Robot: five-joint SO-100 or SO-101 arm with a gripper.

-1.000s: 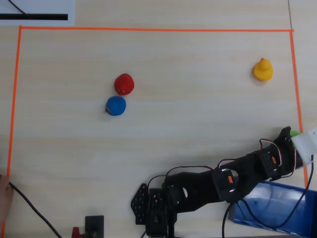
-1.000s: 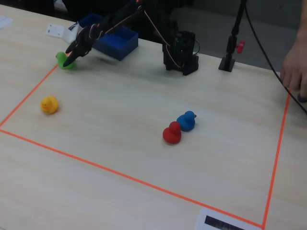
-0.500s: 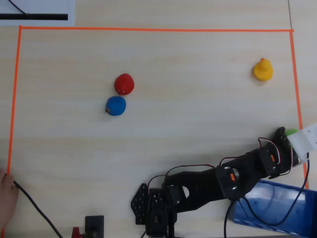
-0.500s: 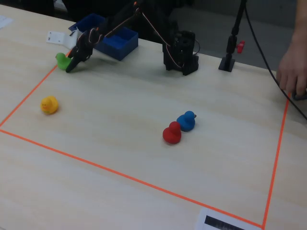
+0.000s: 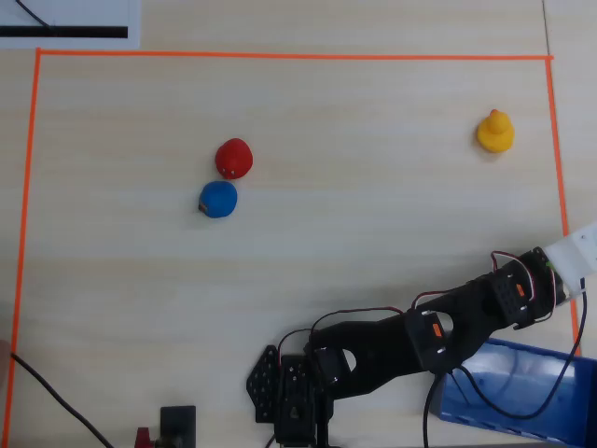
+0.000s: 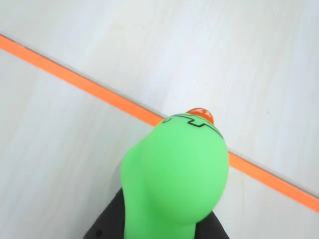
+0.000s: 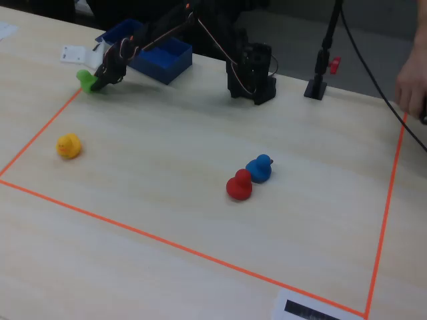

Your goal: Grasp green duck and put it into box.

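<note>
The green duck (image 6: 174, 174) fills the lower middle of the wrist view, its orange beak pointing away, held between my gripper's (image 6: 164, 226) black fingers (image 6: 107, 226). In the fixed view the gripper (image 7: 95, 81) is shut on the duck (image 7: 85, 80) at the table's far left, over the orange tape line. The blue box (image 7: 160, 57) stands just behind and to the right of it. In the overhead view the box (image 5: 522, 397) is at the bottom right under the arm, and the duck is almost hidden beneath the wrist.
A yellow duck (image 5: 495, 132) sits near the right tape edge in the overhead view. A red duck (image 5: 233, 158) and a blue duck (image 5: 218, 199) sit together left of centre. Orange tape (image 5: 289, 56) frames the workspace. The arm's base (image 7: 251, 73) stands at the table's edge.
</note>
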